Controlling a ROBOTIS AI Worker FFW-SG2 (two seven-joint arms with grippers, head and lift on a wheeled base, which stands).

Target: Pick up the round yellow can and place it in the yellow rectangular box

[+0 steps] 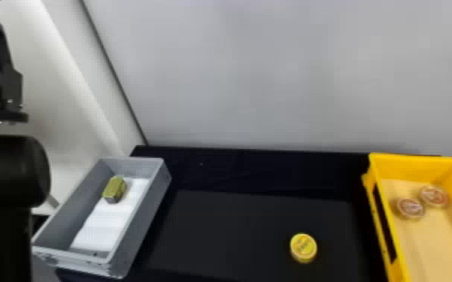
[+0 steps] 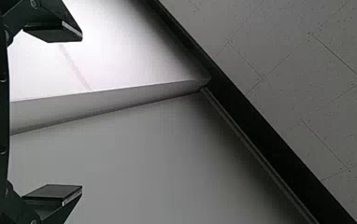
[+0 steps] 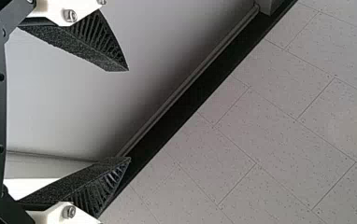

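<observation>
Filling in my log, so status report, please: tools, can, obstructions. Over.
Left tool open, right tool open, both holding nothing. Yellow can on black surface, left of yellow box. Only the box's side wall stands between.

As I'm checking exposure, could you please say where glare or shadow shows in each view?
Head view: a bright streak down the white panel, the black table deep in darkness; left wrist view: glare on the pale surface; right wrist view: shadow on the grey wall beside the dark strip.

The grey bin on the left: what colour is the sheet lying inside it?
The sheet is white; it shows best in the head view.
</observation>
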